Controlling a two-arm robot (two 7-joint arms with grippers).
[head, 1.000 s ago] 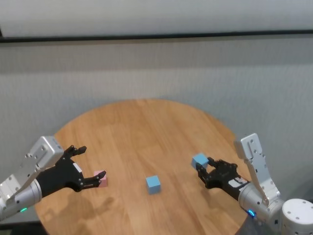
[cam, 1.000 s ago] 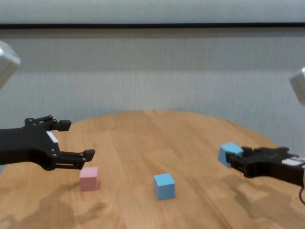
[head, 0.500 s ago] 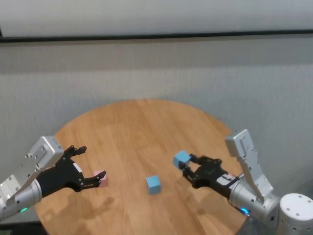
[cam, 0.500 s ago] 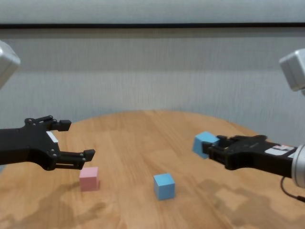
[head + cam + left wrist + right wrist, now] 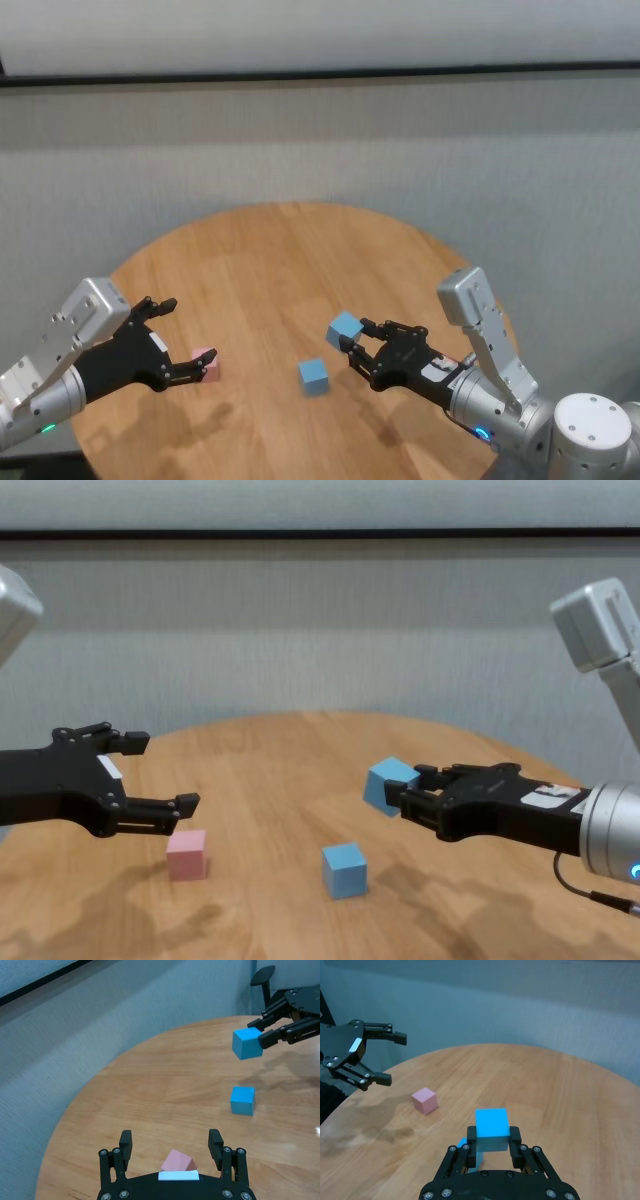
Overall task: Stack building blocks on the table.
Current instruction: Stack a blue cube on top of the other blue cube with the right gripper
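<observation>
A: Why is the right gripper (image 5: 352,346) carrying its blue block (image 5: 343,328) in the air? Its jaws are clamped on it.

B: Probably to set it on the other blue block (image 5: 313,376), mid-worktop (image 5: 270,260) toward the near edge.

A: And the left gripper (image 5: 188,337)?

B: Jaws wide, waiting above the pink block (image 5: 206,364) by the near-left edge.

Three small cubes over a round wood-plank table (image 5: 270,260)

One light blue block (image 5: 344,329) is held tilted in the air; the second blue block (image 5: 313,376) rests near the table's middle, seemingly just below it; the pink block (image 5: 206,364) sits well apart toward the left edge.
</observation>
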